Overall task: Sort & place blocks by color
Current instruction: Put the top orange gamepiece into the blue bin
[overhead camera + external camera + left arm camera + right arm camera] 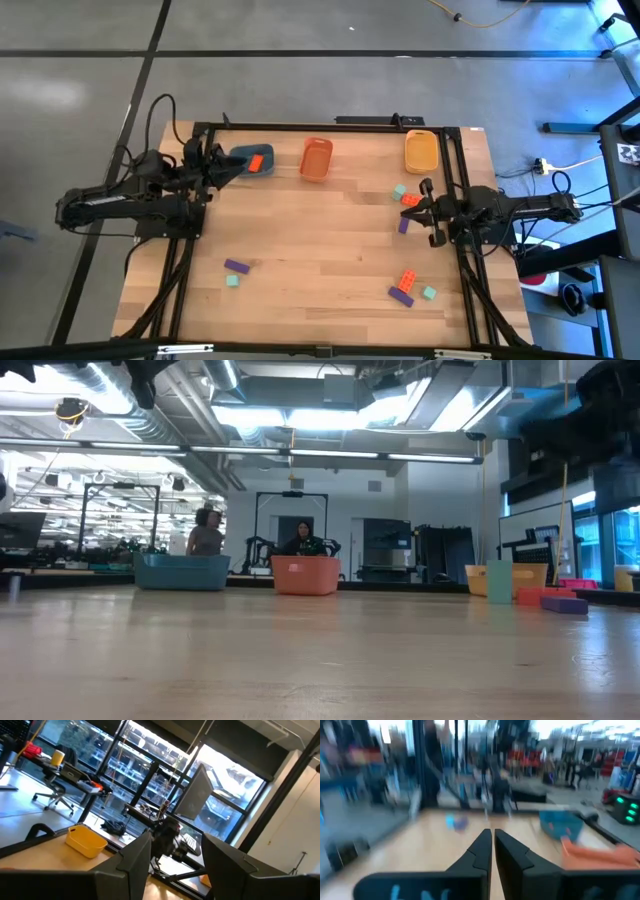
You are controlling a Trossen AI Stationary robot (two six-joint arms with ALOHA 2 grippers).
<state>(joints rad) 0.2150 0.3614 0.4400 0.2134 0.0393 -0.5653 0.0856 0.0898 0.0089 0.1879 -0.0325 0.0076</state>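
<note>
One orange-red brick (255, 162) lay in blue-grey tray (264, 153), left gripper (228, 168) beside it, fingers spread and empty, right gripper (420, 205) pinched shut, empty, among scattered blocks (404, 211) near yellow tray (420, 152), other blocks (236, 268) strewn across table (320, 240)

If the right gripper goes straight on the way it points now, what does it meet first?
Probably nothing near: the right gripper points across bare table. A purple brick and mint cube lie far ahead, slightly off its line; depth is unclear.
</note>
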